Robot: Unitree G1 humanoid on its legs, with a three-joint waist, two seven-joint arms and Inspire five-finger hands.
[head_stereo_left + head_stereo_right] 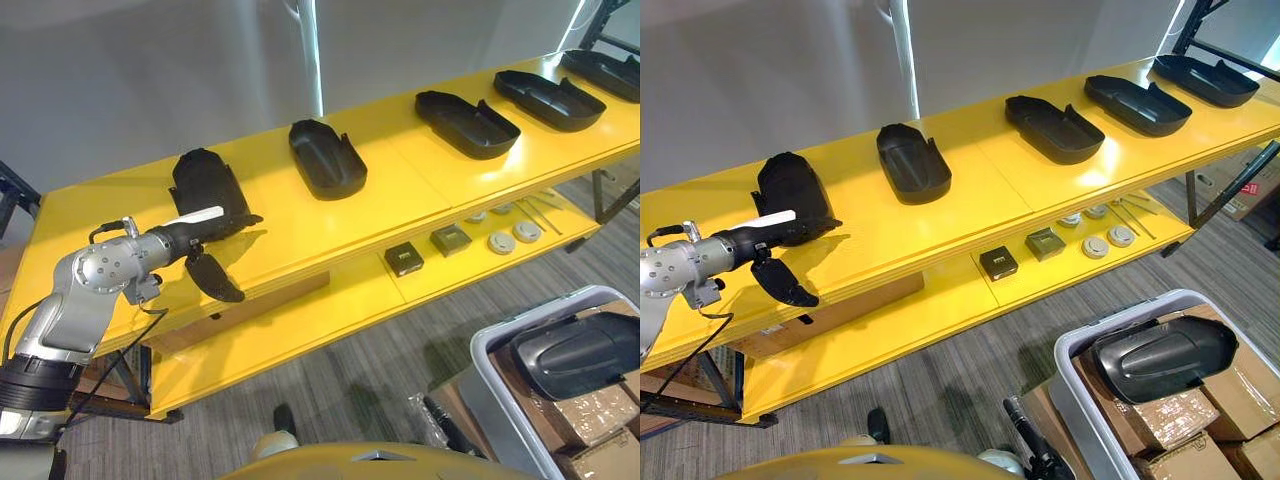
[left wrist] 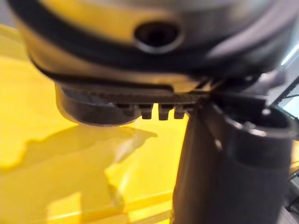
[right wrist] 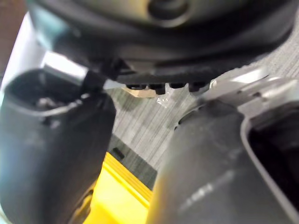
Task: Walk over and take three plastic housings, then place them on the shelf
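Observation:
Several black plastic housings lie in a row on the top board of the yellow shelf (image 1: 400, 190). The leftmost housing (image 1: 205, 180) lies flat on the board. My left hand (image 1: 190, 240) is at its near end, its white-covered thumb (image 1: 197, 216) lying against the housing's lower edge. Its fingers (image 1: 215, 275) stretch straight and spread below, apart from the housing. In the left wrist view the housing (image 2: 93, 109) shows just above the yellow board. Another housing (image 1: 575, 355) lies in a grey bin (image 1: 490, 350). My right hand (image 3: 51, 144) hangs beside that bin, holding nothing.
The shelf's lower board (image 1: 330, 310) carries small dark boxes (image 1: 404, 259) and round white parts (image 1: 500, 242). Cardboard boxes (image 1: 1200, 410) fill the grey bin at the lower right. Grey carpet lies between the shelf and the bin. A grey wall stands behind the shelf.

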